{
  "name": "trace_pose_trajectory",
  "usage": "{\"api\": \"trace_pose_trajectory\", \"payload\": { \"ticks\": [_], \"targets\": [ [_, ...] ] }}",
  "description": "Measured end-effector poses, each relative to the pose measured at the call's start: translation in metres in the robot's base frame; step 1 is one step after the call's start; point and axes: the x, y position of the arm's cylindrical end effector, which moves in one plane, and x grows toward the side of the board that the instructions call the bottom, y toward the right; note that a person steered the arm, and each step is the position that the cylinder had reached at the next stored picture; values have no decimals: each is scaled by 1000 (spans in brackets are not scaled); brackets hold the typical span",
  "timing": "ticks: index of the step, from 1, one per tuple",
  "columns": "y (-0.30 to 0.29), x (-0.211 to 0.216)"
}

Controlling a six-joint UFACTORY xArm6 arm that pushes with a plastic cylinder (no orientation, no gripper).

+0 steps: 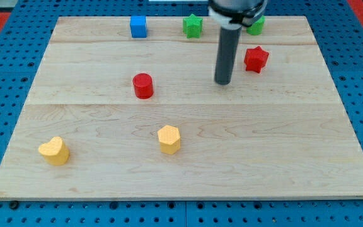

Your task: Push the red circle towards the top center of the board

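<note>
Red circle [143, 86] sits left of bench [181, 170] centre. My tip [223, 82], bare rod, no claw, holding nothing, well apart toward view's right, level; must get below circle.

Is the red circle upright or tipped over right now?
Upright. The red circle shows its flat round top face upward, with its curved side below, sitting flat on the board. My tip is to its right, apart from it.
</note>
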Motion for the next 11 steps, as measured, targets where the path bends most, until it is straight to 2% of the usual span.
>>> {"api": "trace_pose_trajectory", "payload": {
  "ticks": [2, 3, 4, 5, 7, 9, 11],
  "targets": [
    [-88, 53],
    [-129, 48],
    [-153, 23],
    [-159, 4],
    [-162, -1],
    [-160, -29],
    [-110, -38]
  ]
}}
